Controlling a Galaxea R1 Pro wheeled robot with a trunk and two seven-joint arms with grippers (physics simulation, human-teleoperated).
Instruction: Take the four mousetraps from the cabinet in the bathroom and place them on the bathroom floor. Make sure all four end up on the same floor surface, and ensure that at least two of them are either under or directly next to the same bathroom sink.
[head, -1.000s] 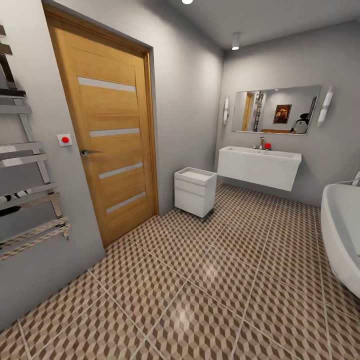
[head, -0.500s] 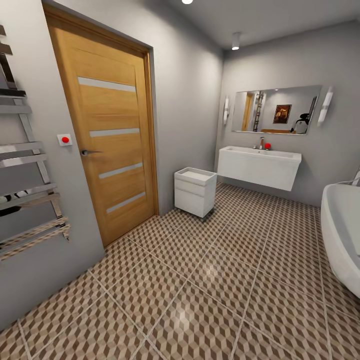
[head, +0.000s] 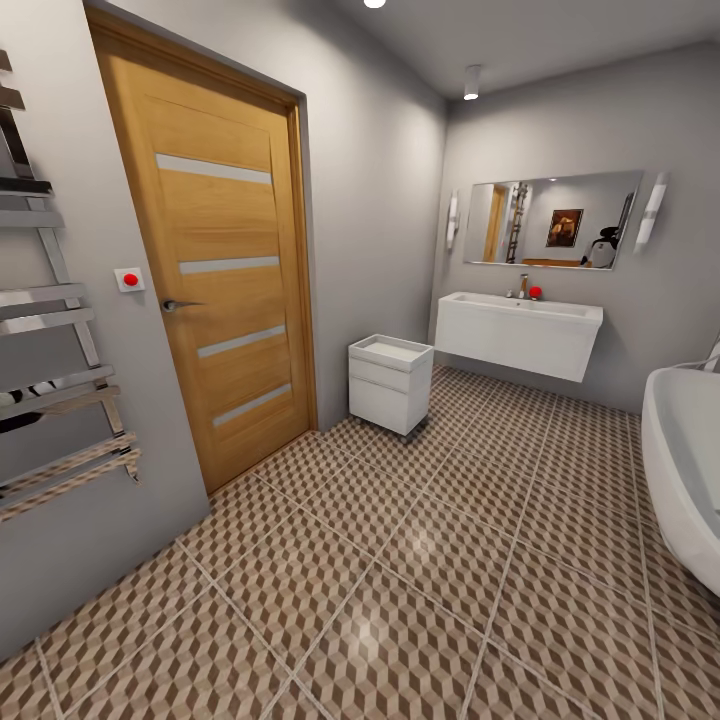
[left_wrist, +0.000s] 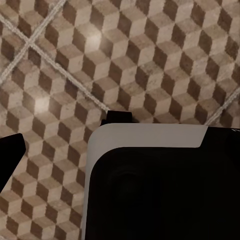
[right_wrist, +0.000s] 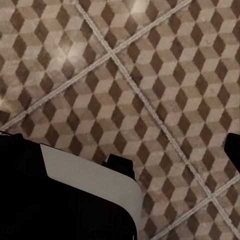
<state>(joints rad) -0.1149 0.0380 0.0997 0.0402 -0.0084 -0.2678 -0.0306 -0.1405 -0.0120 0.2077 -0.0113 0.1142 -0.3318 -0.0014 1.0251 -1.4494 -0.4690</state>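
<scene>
No change is seen against the earlier head frames; camera and scene are static. The white rectangular wall-hung bathroom sink (head: 520, 334) is mounted on the far wall, long axis along that wall, boxy front facing the room. The brown-beige cube-patterned tiled bathroom floor (head: 420, 560) is seen below both wrist cameras. Left and right tool opening cannot be told.

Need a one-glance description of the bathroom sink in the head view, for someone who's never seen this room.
Look at the far grey wall, under the wide mirror. The bathroom sink is the boxy white basin hung on that wall, clear of the tiled floor, with a chrome tap on top. Unlike the small white drawer unit to its left, it doesn't reach the floor; unlike the bathtub, it's rectangular.
</scene>
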